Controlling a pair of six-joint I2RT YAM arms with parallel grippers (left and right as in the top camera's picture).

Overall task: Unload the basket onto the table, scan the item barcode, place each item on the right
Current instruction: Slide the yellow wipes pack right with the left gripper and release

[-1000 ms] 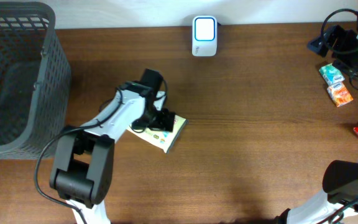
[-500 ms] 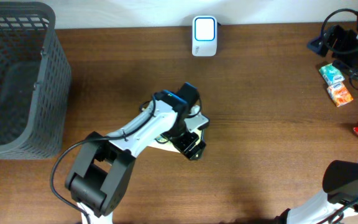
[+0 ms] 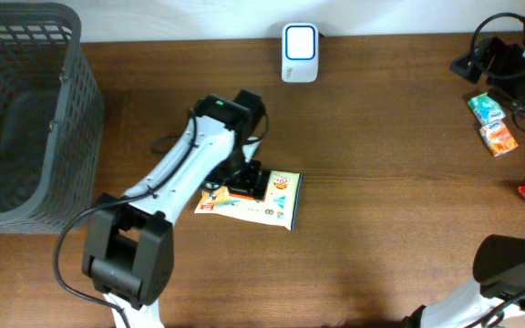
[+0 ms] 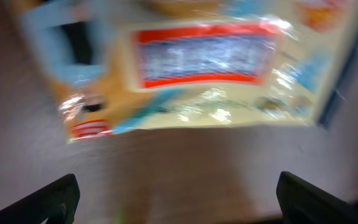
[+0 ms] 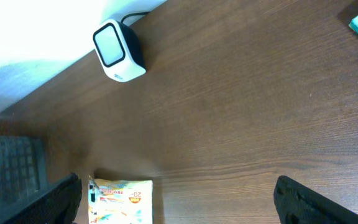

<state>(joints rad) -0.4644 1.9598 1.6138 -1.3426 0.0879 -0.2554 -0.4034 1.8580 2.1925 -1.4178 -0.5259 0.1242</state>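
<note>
The snack packet (image 3: 276, 199) lies flat on the brown table (image 3: 381, 182), a little toward 8 o'clock from the middle. The white scanner (image 3: 300, 52) stands well apart from it at 12 o'clock, by the far edge. The left gripper (image 3: 244, 178) sits over the packet's 10 o'clock corner, its fingers spread wide with nothing between them. The wrist view is blurred. The right gripper (image 5: 179, 202) is also spread wide and empty, high above the table. A grey basket (image 3: 62, 109) stands at 9 o'clock, and small packets (image 3: 492, 123) lie at 2 o'clock.
</note>
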